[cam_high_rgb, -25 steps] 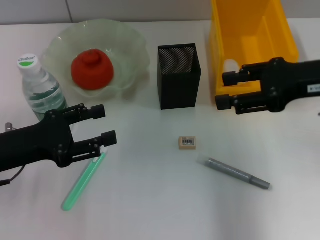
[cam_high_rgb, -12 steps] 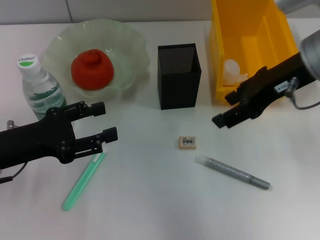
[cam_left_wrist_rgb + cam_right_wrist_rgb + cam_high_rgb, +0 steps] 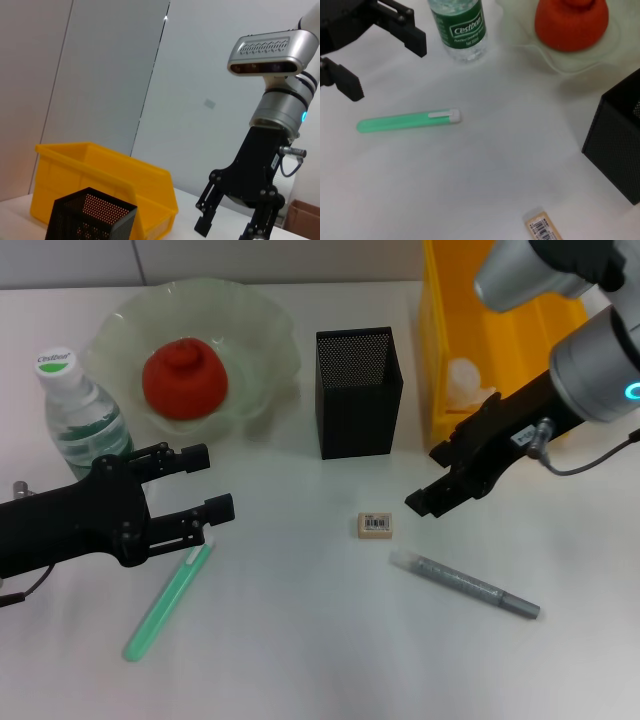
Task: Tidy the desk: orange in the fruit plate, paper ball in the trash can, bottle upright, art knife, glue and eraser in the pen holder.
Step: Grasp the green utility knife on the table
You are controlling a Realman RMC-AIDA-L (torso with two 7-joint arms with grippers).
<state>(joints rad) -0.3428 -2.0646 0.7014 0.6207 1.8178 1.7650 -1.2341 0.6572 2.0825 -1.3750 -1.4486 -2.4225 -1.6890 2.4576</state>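
The orange (image 3: pixel 183 377) lies in the glass fruit plate (image 3: pixel 262 325). The bottle (image 3: pixel 80 415) stands upright beside it. A white paper ball (image 3: pixel 462 375) lies in the yellow trash bin (image 3: pixel 500 300). The eraser (image 3: pixel 375 525), a grey pen-shaped glue stick (image 3: pixel 465 583) and a green art knife (image 3: pixel 168 600) lie on the table, in front of the black mesh pen holder (image 3: pixel 358 390). My right gripper (image 3: pixel 428 478) is open and empty, just right of the eraser. My left gripper (image 3: pixel 205 485) is open and empty above the knife's white end.
The right wrist view shows the left gripper (image 3: pixel 382 62), bottle (image 3: pixel 462 30), knife (image 3: pixel 407 121), eraser (image 3: pixel 544 227) and pen holder (image 3: pixel 620 145). The left wrist view shows the right gripper (image 3: pixel 225 230), pen holder (image 3: pixel 90 220) and bin (image 3: pixel 100 180).
My right gripper has moved from the yellow bin down and left toward the eraser, turning as it went. The paper ball still shows in the bin. The left arm has hardly moved.
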